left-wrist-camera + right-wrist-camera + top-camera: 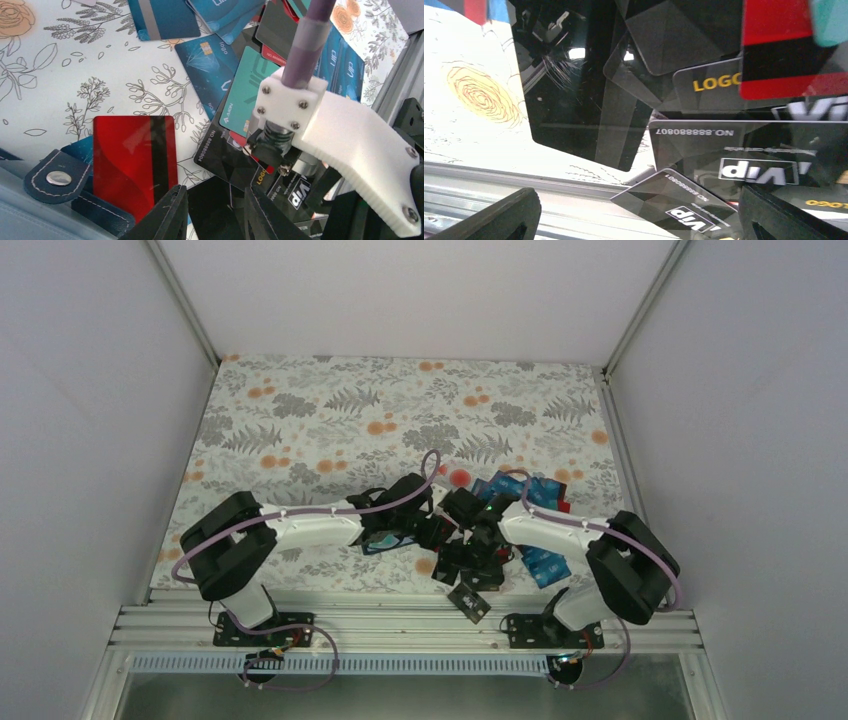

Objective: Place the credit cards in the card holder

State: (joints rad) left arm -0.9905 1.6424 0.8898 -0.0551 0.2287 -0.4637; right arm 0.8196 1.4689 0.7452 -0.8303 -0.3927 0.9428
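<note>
Lying strewn at two o'clock from the card holder, credit cards are judged mostly unloaded; right gripper jaws are held wide apart, left gripper jaws are part open.

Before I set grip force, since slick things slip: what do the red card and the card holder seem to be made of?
The red card looks like thin flat plastic, glossy: light glares off its face, and a black stripe crosses it. The card holder is probably leather or an imitation, matte navy, with pale stitching along the tab edge and a shiny metal-looking snap.
</note>
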